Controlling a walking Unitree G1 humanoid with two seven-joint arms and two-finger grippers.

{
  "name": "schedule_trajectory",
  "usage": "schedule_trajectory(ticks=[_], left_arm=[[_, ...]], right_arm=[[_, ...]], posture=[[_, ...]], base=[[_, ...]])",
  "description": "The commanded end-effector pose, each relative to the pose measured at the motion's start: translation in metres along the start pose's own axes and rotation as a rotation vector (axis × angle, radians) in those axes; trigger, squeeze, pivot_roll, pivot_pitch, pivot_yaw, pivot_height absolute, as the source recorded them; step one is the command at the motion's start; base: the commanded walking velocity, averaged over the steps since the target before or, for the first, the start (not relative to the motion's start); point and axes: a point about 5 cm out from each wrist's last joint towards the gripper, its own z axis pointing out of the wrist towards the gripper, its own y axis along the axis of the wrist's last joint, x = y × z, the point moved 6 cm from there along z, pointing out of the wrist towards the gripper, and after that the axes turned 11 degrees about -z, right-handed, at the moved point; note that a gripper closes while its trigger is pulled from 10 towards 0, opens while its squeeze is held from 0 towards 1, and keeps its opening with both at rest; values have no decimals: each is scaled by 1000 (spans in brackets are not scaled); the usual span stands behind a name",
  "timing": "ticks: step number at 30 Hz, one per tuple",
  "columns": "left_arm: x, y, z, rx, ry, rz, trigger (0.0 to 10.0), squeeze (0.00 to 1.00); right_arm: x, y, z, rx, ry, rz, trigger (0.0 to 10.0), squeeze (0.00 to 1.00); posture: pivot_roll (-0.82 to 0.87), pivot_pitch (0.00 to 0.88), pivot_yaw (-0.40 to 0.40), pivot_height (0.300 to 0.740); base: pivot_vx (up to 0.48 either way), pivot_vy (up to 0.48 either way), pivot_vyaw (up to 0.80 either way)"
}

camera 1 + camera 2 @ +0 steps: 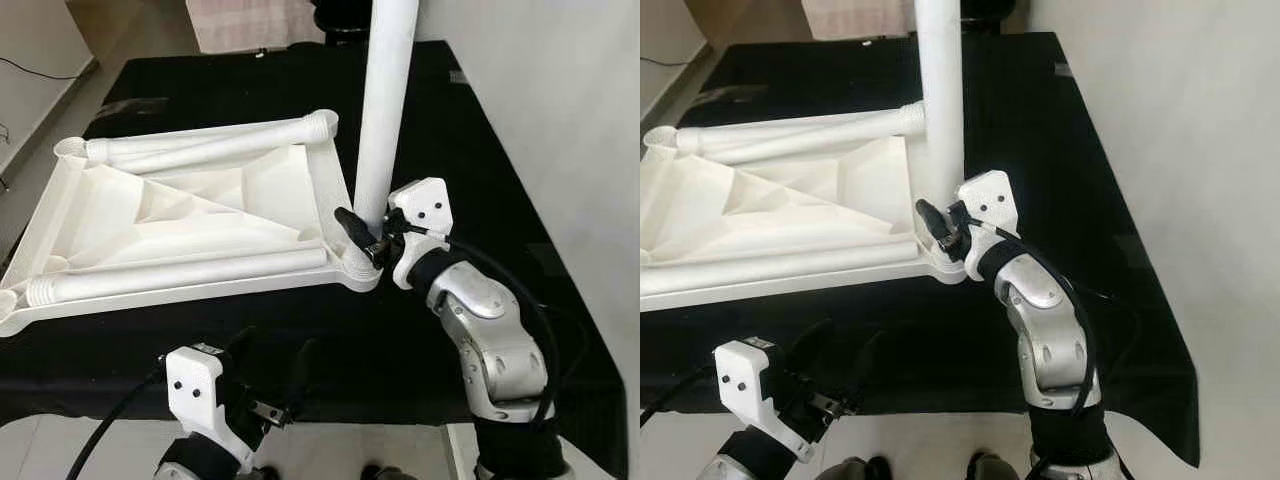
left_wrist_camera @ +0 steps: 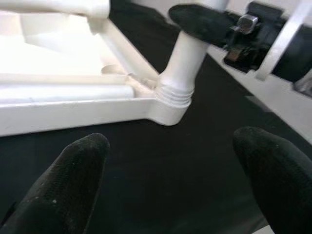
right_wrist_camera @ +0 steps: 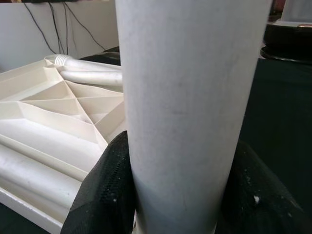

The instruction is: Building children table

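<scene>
Lying upside down on the black cloth-covered table (image 1: 450,130), the white moulded plastic tabletop (image 1: 180,215) shows its ribbed underside, with raised diagonal braces crossing a shallow rectangular tray and a round socket at each corner. Standing upright in the corner socket (image 2: 171,100) nearest the robot's right arm is a smooth white cylindrical plastic leg (image 1: 385,110), its threaded base seated in the ridged collar. The right hand (image 1: 368,232) is pinching this upright leg low down, just above the socket, its two textured black fingers (image 3: 105,190) pressed against opposite sides of the matte tube. Three more white tubular legs lie flat inside the tabletop: two legs (image 1: 210,145) along the far edge, with a ribbed end near the far corner, and another leg (image 1: 175,275) along the near edge. The left hand (image 1: 272,375) hovers above the cloth, just off the near edge of the tabletop, its rough black fingers (image 2: 68,180) spread wide and holding nothing.
</scene>
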Motion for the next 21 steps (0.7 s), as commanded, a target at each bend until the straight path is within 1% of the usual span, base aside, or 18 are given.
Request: schedule_trajectory(ticks=[1, 2, 3, 4, 5, 6, 8, 9, 10, 11, 12, 13, 14, 15, 16, 18, 19, 21], left_arm=[[3, -7, -2, 33, 9, -12, 10000, 0], [3, -7, -2, 32, 10, -12, 10000, 0], [3, -7, -2, 32, 10, -12, 10000, 0], [3, -6, -2, 31, 10, -12, 10000, 0], [3, -6, -2, 31, 9, -13, 10000, 0], [3, -6, -2, 31, 9, -13, 10000, 0], [3, -6, -2, 31, 8, -15, 10000, 0], [3, -6, -2, 31, 8, -15, 10000, 0], [2, -6, -2, 30, 7, -17, 10000, 0], [2, -6, -2, 30, 7, -17, 10000, 0], [2, -6, -2, 30, 7, -17, 10000, 0], [1, -6, -1, 29, 7, -17, 10000, 0], [1, -6, -1, 29, 7, -17, 10000, 0], [1, -6, -1, 29, 7, -17, 10000, 0], [1, -6, -1, 28, 7, -17, 10000, 0], [0, -6, -1, 27, 8, -19, 10000, 0], [0, -6, -2, 27, 8, -20, 10000, 0], [0, -6, -2, 27, 8, -20, 10000, 0]], right_arm=[[1, -48, -3, 184, -10, 41, 0, 0], [6, -42, 0, 153, 26, 68, 10000, 0], [6, -42, 0, 153, 26, 68, 10000, 0], [11, -36, 1, 124, 57, 93, 10000, 851], [20, -18, 2, 48, 113, 140, 10000, 1000], [20, -18, 2, 48, 113, 140, 10000, 1000], [35, 18, 1, -107, 250, 209, 10000, 1000], [35, 18, 1, -107, 250, 209, 10000, 1000], [44, 39, -3, -225, 420, 89, 10000, 608], [47, 43, -5, -249, 478, 33, 10000, 608], [47, 43, -5, -249, 478, 33, 10000, 608], [48, 43, -8, -268, 547, -12, 10000, 0], [49, 43, -9, -276, 586, -31, 10000, 0], [49, 43, -9, -276, 586, -31, 10000, 0], [46, 41, -9, -275, 625, -66, 10000, 0], [31, 40, 2, -270, 651, -155, 10000, 0], [25, 43, 6, -274, 658, -173, 10000, 0], [22, 48, 8, -283, 680, -175, 10000, 0]], posture=[[-5, 264, 12, 740], [-5, 265, 12, 740], [-5, 265, 12, 740], [-9, 266, 12, 740], [-5, 267, 11, 740], [-5, 267, 11, 740], [-7, 267, 10, 740], [-7, 267, 10, 740], [-4, 268, 8, 740], [-4, 268, 8, 740], [-4, 268, 8, 740], [0, 268, 7, 740], [0, 268, 7, 740], [0, 268, 7, 740], [6, 268, 6, 740], [4, 270, 3, 740], [5, 270, 3, 740], [7, 269, 3, 740]], base=[[0, 0, 0], [0, 0, 0], [0, 0, 0], [0, 0, 0], [0, 0, 0], [0, 0, 0], [0, 0, 0], [0, 0, 0], [0, 0, 0], [0, 0, 0], [0, 0, 0], [0, 0, 0], [0, 0, 0], [0, 0, 0], [0, 0, 0], [0, 0, 0], [0, 0, 0], [0, 0, 0]])
